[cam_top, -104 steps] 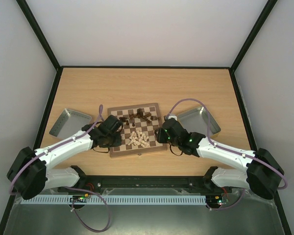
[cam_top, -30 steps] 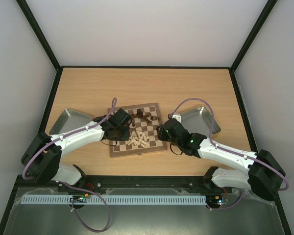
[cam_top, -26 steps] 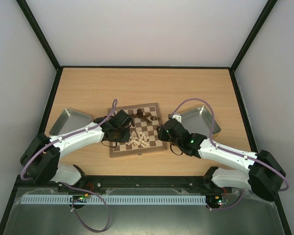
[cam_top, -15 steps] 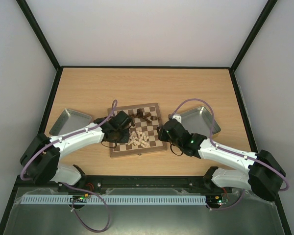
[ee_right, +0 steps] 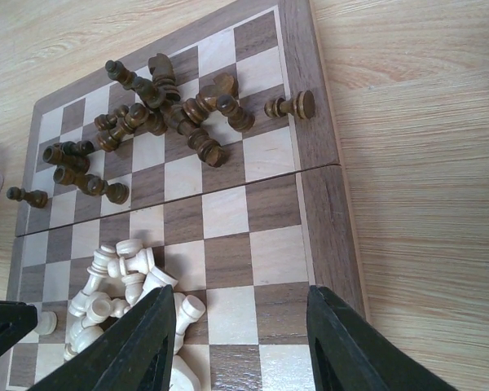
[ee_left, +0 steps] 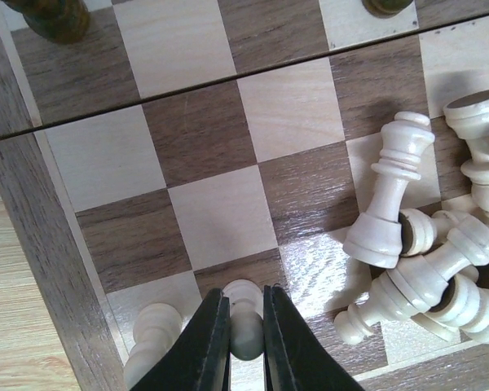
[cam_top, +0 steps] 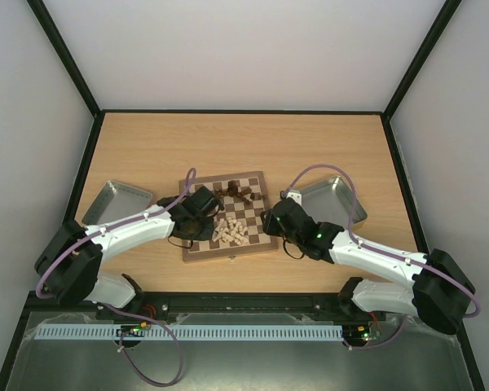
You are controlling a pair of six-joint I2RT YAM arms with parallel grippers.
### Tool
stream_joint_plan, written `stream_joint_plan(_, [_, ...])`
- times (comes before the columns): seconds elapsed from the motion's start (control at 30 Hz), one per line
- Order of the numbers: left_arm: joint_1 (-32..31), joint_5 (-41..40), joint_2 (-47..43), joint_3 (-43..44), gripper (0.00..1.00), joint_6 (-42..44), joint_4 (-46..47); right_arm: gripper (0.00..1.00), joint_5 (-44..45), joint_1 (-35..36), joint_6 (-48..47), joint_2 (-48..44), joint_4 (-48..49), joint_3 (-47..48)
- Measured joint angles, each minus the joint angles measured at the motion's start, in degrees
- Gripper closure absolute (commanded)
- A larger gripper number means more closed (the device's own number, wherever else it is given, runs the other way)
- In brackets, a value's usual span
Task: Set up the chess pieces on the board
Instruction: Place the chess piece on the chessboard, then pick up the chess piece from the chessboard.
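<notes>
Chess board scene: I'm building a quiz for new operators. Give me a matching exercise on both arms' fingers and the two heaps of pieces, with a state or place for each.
1. left fingers
2. right fingers
3. dark brown pieces
4. cream heap

A. far half of the board
B. open, holding nothing
C. near half of the board
D. shut on a cream piece

Pairs: 1-D, 2-B, 3-A, 4-C

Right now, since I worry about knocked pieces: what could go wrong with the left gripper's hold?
The left gripper pinches a cream pawn on a narrow contact, so it could slip or topple on release. A second cream pawn stands right beside the gripper, and a sideways move may knock it. The heap of cream pieces lies close on the other side.
</notes>
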Motion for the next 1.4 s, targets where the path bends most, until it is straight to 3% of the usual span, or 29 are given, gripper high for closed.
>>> stream_joint_plan(0.3, [-0.3, 0.0, 0.2, 0.0, 0.73, -0.1, -0.3, 0.55, -0.7, 0.0, 0.0, 0.3, 0.0, 0.0])
stream_joint_plan(0.57, [-0.7, -0.1, -1.2, 0.1, 0.64, 0.0, -0.7, 0.55, -2.6, 0.0, -0.1, 1.0, -0.1, 0.1])
stream_joint_plan(0.8, [-0.7, -1.5, -11.0, 0.2, 0.62, 0.3, 3.0, 0.53, -6.1, 0.0, -0.5, 3.3, -1.1, 2.7])
stream_joint_plan(0.93, [-0.9, -4.4, -19.7, -1.4, 0.53, 1.7, 9.8, 0.53, -7.5, 0.2, -0.9, 5.1, -3.2, 6.1])
stream_joint_plan(1.27, [-0.9, -11.0, -30.2, -4.1, 0.31, 7.5, 19.0, 0.65, -7.2, 4.8, -2.2, 17.6, -10.1, 17.1])
stream_joint_plan(1.4, [-0.9, -13.7, -32.2, -4.9, 0.28, 8.5, 20.0, 0.7, -6.4, 5.8, -2.5, 21.6, -13.2, 20.3])
